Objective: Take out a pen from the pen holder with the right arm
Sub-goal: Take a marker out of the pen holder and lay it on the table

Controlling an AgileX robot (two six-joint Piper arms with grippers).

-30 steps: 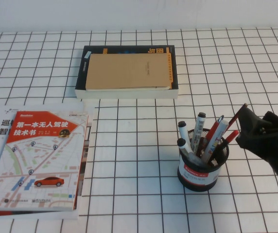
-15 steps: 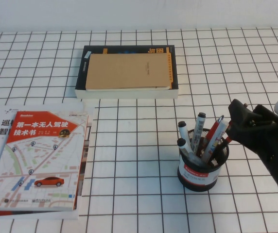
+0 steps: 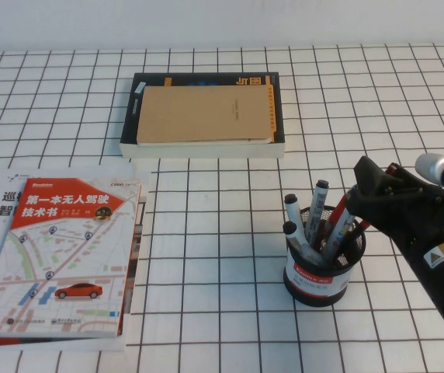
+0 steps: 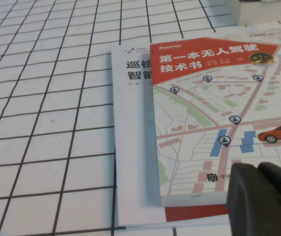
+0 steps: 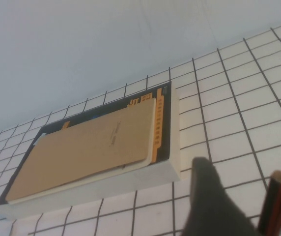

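Red pen (image 5: 277,204) stands between spread jaws of right claw (image 3: 379,176), just above pen holder (image 3: 315,273), lined up for pinch. Left claw (image 4: 264,202) parked well apart from pen holder, over map book (image 4: 219,113); grip unclear.

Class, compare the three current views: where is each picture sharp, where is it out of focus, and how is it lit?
High view: even, soft light, sharp throughout, right end effector over the pen holder. Left wrist view: book cover crisp, left end effector a dark blur over it. Right wrist view: near finger and red pen soft, stacked books clear.
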